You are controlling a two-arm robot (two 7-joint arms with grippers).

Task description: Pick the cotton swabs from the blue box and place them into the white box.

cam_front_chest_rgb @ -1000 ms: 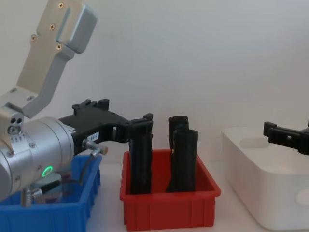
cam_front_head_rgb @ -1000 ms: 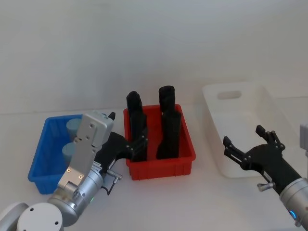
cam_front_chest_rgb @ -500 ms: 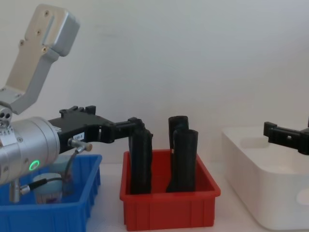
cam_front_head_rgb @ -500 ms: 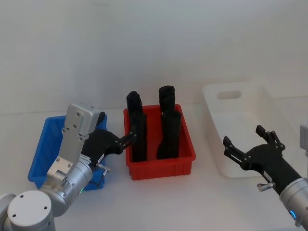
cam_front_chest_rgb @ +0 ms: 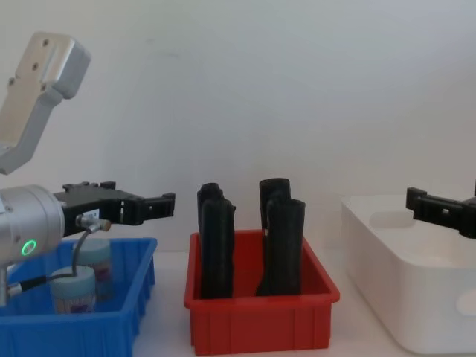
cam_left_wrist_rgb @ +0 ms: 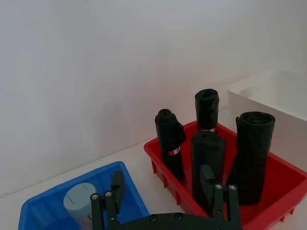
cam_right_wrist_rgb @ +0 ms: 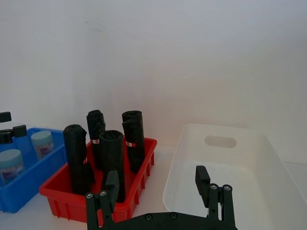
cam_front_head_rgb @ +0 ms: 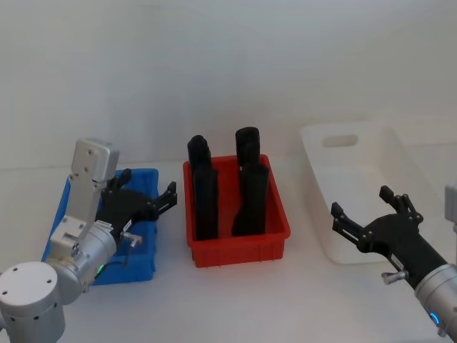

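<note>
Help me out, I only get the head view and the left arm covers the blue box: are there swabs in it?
Observer: Yes, the chest view shows two: a near jar and a far jar in the blue box.
Operator: The right end effector hangs open by the white box. Is the left one on a jar?
Observer: No. The left end effector is open, higher than both jars, touching neither.
</note>
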